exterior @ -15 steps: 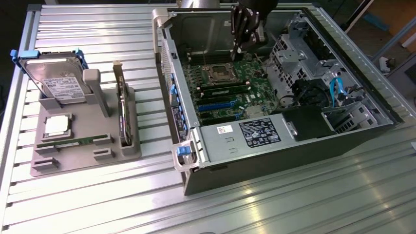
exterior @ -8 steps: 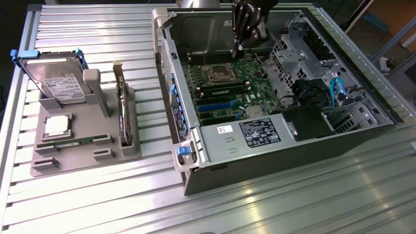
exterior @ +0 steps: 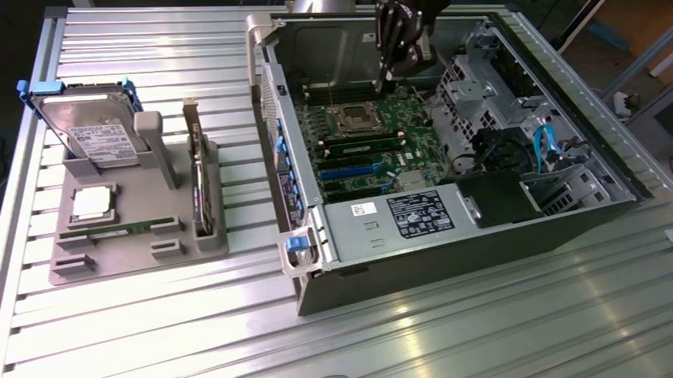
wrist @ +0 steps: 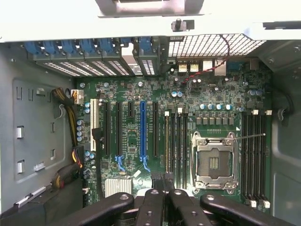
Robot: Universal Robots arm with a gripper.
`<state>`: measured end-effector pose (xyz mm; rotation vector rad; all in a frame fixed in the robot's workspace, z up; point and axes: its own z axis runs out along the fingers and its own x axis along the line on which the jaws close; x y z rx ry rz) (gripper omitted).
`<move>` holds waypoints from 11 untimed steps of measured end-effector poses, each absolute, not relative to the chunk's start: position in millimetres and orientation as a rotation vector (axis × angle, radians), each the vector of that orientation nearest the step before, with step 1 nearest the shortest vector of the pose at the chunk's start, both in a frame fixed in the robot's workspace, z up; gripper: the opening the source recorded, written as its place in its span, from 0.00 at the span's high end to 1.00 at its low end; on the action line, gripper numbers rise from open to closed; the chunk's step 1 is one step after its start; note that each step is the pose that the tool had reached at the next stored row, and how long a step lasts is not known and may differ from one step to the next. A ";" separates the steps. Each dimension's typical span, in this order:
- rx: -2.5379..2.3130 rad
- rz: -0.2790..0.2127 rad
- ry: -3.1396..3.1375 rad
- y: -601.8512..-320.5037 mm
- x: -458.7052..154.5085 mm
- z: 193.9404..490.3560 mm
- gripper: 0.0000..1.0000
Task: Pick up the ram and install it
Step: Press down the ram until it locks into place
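Nearest me, the ram (exterior: 116, 229) is lying flat in the grey holder tray (exterior: 137, 260) on the table, well apart from the open computer case (exterior: 442, 260), so nothing is being carried yet. Farther back, the gripper (exterior: 395, 67) is hovering over the motherboard (wrist: 141, 94) with jaws clenched on nothing. Picking and seating are both left.

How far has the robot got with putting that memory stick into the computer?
Little looks done: a ram lies flat in the grey tray outside the case. In hand: the gripper is shut inside the open case, above the motherboard near the empty memory slots; I can't make out a stick in it. Left: picking up the ram and seating it in a slot.
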<state>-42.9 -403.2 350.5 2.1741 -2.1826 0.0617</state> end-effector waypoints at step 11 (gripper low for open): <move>2.174 0.062 -2.183 -403.2 -42.9 350.9 0.89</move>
